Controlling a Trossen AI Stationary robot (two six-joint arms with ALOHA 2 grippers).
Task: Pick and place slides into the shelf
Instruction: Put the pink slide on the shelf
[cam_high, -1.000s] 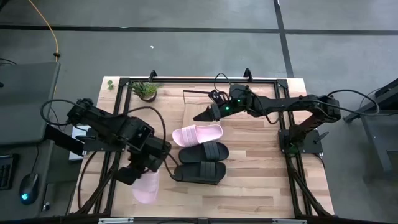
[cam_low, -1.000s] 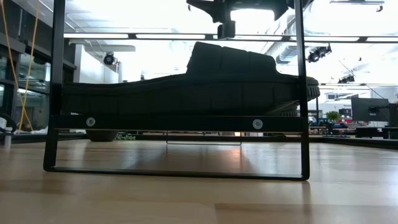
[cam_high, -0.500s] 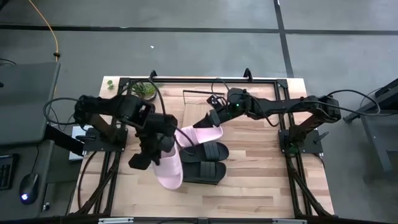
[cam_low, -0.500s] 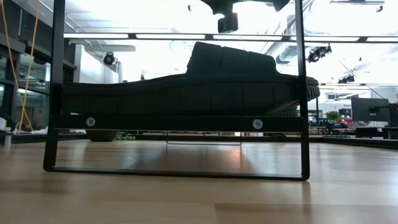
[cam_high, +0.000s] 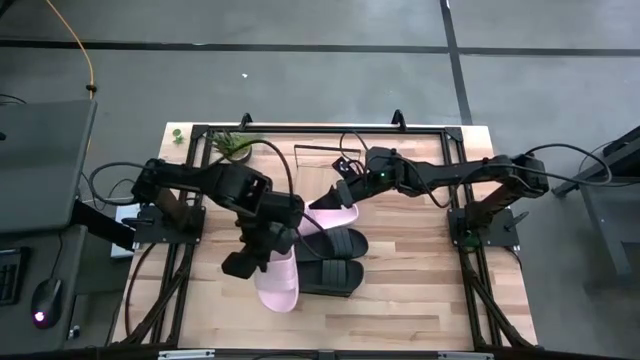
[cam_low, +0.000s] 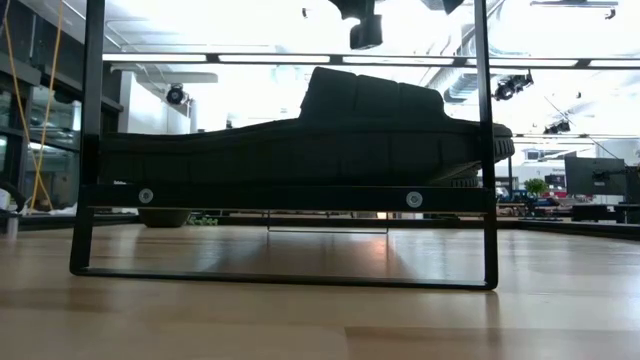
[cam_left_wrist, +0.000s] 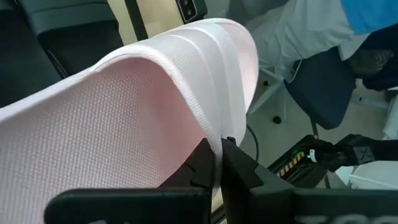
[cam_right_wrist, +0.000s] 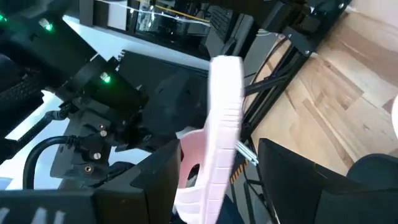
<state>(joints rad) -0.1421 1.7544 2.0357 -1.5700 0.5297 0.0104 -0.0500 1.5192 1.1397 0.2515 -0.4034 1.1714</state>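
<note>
Carrying a pink slide (cam_high: 279, 285) in from the counter's left edge, left tool (cam_high: 268, 243) pinching it; right tool (cam_high: 335, 197) part open and empty, facing that slide.

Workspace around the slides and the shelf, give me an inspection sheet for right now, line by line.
Surface: wooden tabletop inside a black frame.
Job's things: two black slides side by side mid-table; one pink slide in the left gripper; a second pink slide beside the black ones. Shelf holding the black slides and the second pink one in the high view.
Clutter: small potted plant at the far left corner.
Grippers: left shut on its pink slide's edge; the right's fingers are empty, facing that slide, apparently not closed.
Cables: black cables loop over both arms; an orange cord on the floor.
Surroundings: grey floor, desk with mouse at left.
</note>
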